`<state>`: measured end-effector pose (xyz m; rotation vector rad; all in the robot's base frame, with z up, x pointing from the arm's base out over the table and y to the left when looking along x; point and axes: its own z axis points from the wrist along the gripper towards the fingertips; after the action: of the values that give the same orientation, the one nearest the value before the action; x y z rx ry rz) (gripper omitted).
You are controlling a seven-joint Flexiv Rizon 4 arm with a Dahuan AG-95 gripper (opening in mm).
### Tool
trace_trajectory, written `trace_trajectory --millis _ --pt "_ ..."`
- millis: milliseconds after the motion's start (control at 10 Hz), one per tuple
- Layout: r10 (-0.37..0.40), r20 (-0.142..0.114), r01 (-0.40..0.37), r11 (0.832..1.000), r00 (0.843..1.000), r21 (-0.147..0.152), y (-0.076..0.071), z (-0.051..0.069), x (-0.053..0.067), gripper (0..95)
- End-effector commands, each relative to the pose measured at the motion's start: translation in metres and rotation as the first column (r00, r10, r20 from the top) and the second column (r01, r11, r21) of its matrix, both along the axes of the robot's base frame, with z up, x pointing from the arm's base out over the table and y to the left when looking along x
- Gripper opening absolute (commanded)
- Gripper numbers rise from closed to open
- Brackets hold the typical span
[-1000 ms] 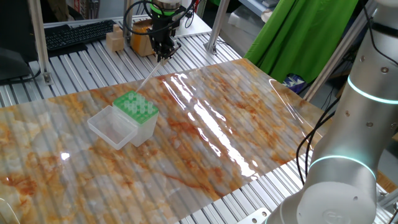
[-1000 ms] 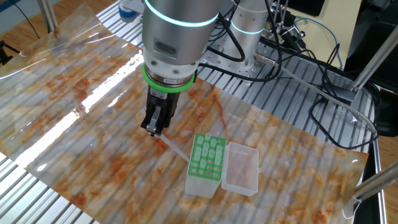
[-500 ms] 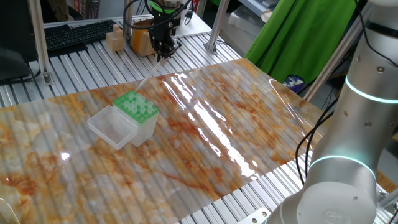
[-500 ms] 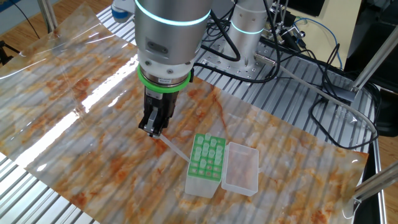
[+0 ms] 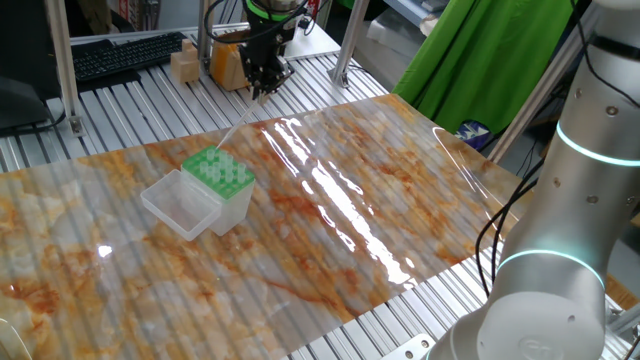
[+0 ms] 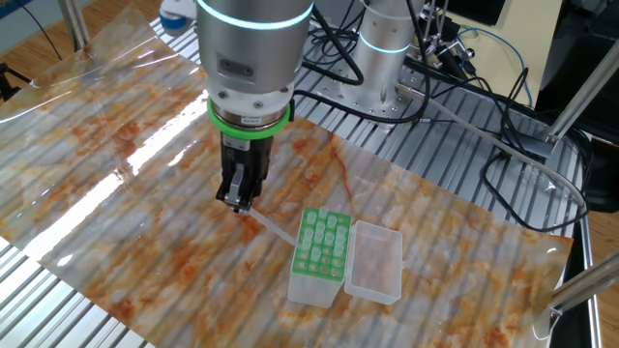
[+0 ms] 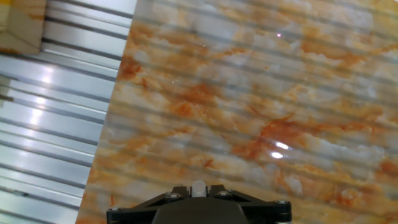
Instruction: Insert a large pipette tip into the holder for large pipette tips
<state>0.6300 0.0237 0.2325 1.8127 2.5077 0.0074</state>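
Pinched nearly shut, the jaws of the gripper (image 6: 237,201) held the wide end of the tip (image 6: 274,230), which slanted down and away from them toward the holder (image 6: 320,253). From the other fixed view the gripper (image 5: 262,88) hung above the far edge of the mat (image 5: 330,215), pointing down, and the tip (image 5: 235,125) ran from it as a thin pale line to a spot just above the holder (image 5: 222,176). Whether its point touched the green plate could not be told. The hand view showed only a whitish nub (image 7: 198,188), the tip's end, between the black finger bases, with the mat (image 7: 261,99) below. Beyond the tip's far end stood the holder, upright on the mat, its green top full of round holes, and its clear lid (image 6: 374,263) lay open flat on the side away from the jaws. Under everything, the marbled orange mat covered a ribbed metal table (image 6: 464,184). Well beyond the jaws, off the mat, sat a keyboard (image 5: 125,53) and a small wooden block (image 5: 184,66).
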Motion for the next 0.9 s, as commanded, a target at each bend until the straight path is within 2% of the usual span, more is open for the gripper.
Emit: trace_trajectory --millis 100,300,600,800,900 --pt "0.008 0.010 -0.008 1.000 1.000 0.010 -0.0001 0.0004 -0.0012 0.0" --pt "0.004 0.014 -0.004 0.999 1.000 0.032 -0.0001 0.0004 -0.0012 0.0" --pt "-0.007 0.023 0.006 0.999 1.000 0.033 -0.0001 0.0004 -0.0012 0.0" --pt "-0.013 0.034 0.012 1.000 0.999 0.022 -0.0001 0.0004 -0.0012 0.0" --pt "-0.016 0.045 0.015 1.000 0.999 0.007 -0.0008 0.0009 -0.0002 0.0"
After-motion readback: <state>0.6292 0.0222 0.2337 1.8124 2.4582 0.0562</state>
